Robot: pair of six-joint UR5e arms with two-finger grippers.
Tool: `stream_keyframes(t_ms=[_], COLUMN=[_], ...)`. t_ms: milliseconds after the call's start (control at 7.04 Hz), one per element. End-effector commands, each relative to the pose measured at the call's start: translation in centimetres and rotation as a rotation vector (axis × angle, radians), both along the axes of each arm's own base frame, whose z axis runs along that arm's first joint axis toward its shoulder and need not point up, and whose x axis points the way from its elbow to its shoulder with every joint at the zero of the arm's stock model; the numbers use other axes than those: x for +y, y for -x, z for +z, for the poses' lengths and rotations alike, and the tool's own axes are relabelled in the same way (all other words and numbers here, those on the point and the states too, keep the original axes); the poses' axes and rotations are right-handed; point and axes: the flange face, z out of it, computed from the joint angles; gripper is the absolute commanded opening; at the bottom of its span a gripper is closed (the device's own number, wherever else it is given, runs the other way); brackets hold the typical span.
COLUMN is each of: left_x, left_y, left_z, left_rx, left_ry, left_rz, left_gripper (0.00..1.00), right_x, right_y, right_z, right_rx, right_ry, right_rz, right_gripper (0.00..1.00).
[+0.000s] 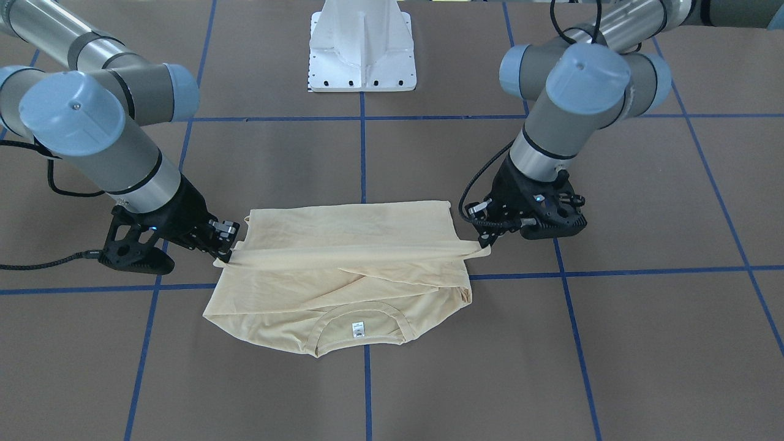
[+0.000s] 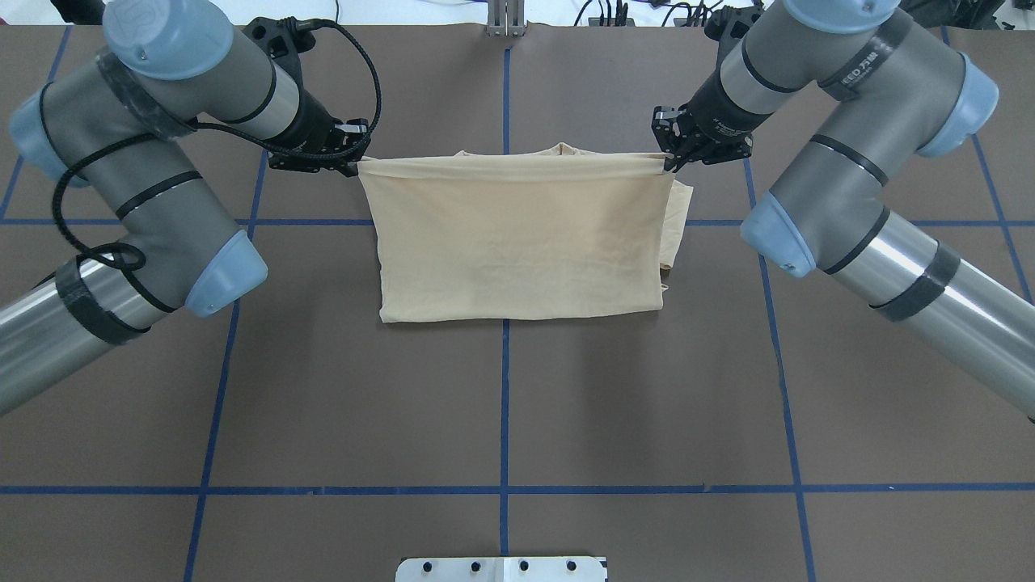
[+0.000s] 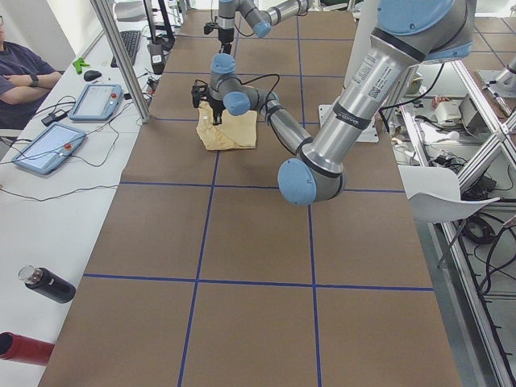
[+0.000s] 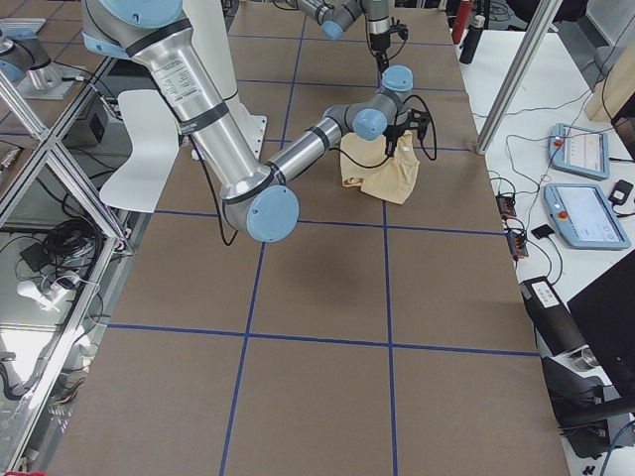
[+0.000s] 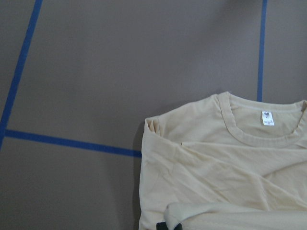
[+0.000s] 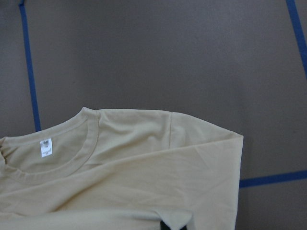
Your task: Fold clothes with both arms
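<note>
The pale cream-yellow shirt [image 1: 343, 269] lies on the brown table, sleeves folded in. Its collar with the white neck label [image 1: 358, 329] points away from the robot. The navy print is hidden. My left gripper [image 2: 356, 159] is shut on one corner of the shirt's lower edge, and my right gripper [image 2: 669, 159] is shut on the other. Between them the edge is stretched taut, lifted well above the table and drawn over the shirt's body [image 2: 517, 234]. The collar and label show in the left wrist view [image 5: 267, 117] and in the right wrist view [image 6: 45, 147].
The white pedestal base [image 1: 361, 49] stands behind the shirt on the robot's side. Blue tape lines [image 2: 504, 404] cross the table. A side bench holds tablets [image 3: 48, 149] and bottles [image 3: 48, 284], with a seated operator [image 3: 24, 72] beside it.
</note>
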Motion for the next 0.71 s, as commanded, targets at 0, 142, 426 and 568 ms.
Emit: stream_keyframes(t_ms=[0, 142, 426, 568], left_x=[-2.6, -2.6, -5.4, -6.1], left_y=[-1.7, -1.8, -4.7, -5.7], left_z=[4.0, 3.7, 4.3, 5.2], left_rx=[0.0, 0.006, 0.038, 0.052], left_ry=[-0.006, -0.005, -0.022, -0.026], left_rz=[-0.007, -0.01, -0.016, -0.018], left_gripper=[0.0, 0.0, 0.0, 0.0], right_x=[-4.8, -5.9, -5.8, -5.6], right_y=[3.3, 4.7, 6.3, 7.1], right_z=[2.2, 2.4, 4.6, 5.2], right_rx=[-0.01, 0.006, 0.041, 0.045], right_ry=[-0.057, -0.049, -0.027, -0.026], right_rz=[0.032, 0.033, 0.023, 0.015], right_gripper=[0.0, 0.0, 0.0, 0.0])
